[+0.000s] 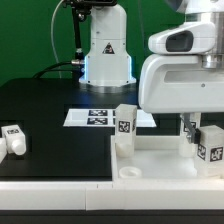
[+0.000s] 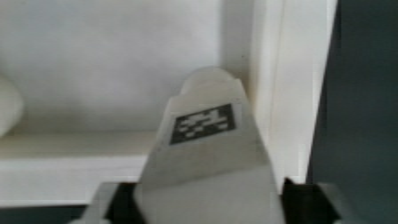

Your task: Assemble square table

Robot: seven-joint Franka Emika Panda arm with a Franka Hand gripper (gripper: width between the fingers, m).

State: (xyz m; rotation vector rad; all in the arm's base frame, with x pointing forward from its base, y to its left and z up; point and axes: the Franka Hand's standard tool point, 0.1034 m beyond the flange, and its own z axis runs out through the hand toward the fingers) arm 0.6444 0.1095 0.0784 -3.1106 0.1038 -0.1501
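Claw closes on a leg. Dark fingers are still closing on both its sides, so it isn't gripped yet. Leg is upright, tag facing the wrist camera, over the right end of the top, close to its rim, with black table beyond.

Step in hand, as I judge it: grasping one leg to fit it to the top. One leg looks fitted already. Next move calls for a firm hold, then turning the leg to screw it in at its corner.

Second leg stands at the top's far left corner and looks fitted there. Third leg lies far left on the table, well apart. Marker board sits beyond the top.

Hidden or unclear: exterior view has the leg between the claw tips cut by the right edge. Wrist view is blurred. Leg's lower end isn't visible. Only one hole shows. Fourth leg only partly in view.
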